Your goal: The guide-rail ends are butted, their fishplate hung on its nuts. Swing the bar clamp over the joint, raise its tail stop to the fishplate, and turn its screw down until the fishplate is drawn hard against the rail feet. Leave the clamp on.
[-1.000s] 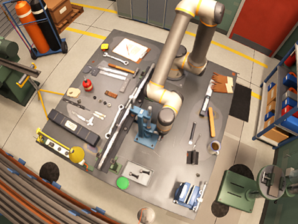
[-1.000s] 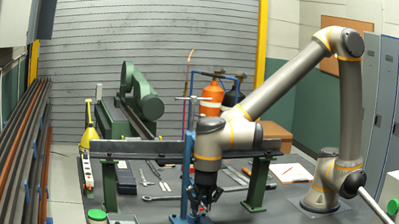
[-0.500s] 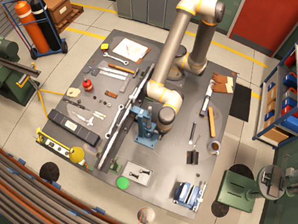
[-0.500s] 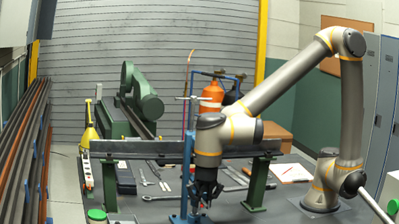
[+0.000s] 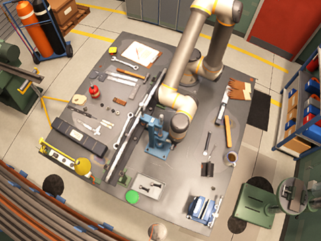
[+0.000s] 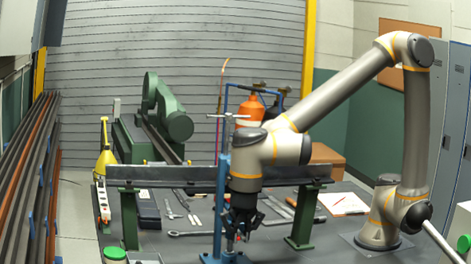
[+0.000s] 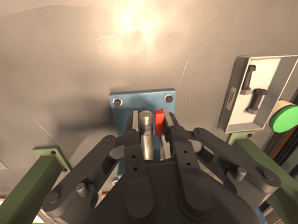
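In the middle of the dark bench the butted guide rails (image 6: 217, 174) run on green stands, with the blue bar clamp (image 5: 156, 133) standing beside the joint on its bolted blue base plate (image 7: 142, 101). The clamp's screw with its T-handle (image 6: 227, 117) rises above the rail. My gripper (image 7: 150, 121) points down low at the clamp's foot, and its fingers are closed around the steel tail stop (image 7: 145, 132) with its red tab (image 7: 159, 122). The fishplate is hidden behind the rail and my arm.
Green rail stands (image 7: 29, 178) flank my gripper on either side. A grey tray with two bolts (image 7: 254, 93) and a green-lidded tin (image 7: 285, 119) sit nearby. Spanners, a hammer and small parts lie beyond the rail, and a blue vise (image 5: 203, 210) sits at the bench's near corner.
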### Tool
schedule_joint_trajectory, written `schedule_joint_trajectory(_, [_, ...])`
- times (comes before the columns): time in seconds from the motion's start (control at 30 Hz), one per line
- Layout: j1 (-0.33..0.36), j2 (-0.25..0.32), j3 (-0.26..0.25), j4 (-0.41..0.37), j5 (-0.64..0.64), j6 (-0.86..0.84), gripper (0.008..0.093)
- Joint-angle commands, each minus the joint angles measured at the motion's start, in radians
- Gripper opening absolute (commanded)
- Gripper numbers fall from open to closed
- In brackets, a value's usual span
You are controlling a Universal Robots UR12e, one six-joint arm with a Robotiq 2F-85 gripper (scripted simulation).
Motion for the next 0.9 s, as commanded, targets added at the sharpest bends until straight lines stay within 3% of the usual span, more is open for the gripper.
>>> schedule_joint_trajectory(0.0, [0.0,-0.004,-0.002,0.003,0.0,0.0,0.008])
schedule_joint_trajectory(0.87, [0.0,-0.024,-0.017,0.038,0.0,0.0,0.008])
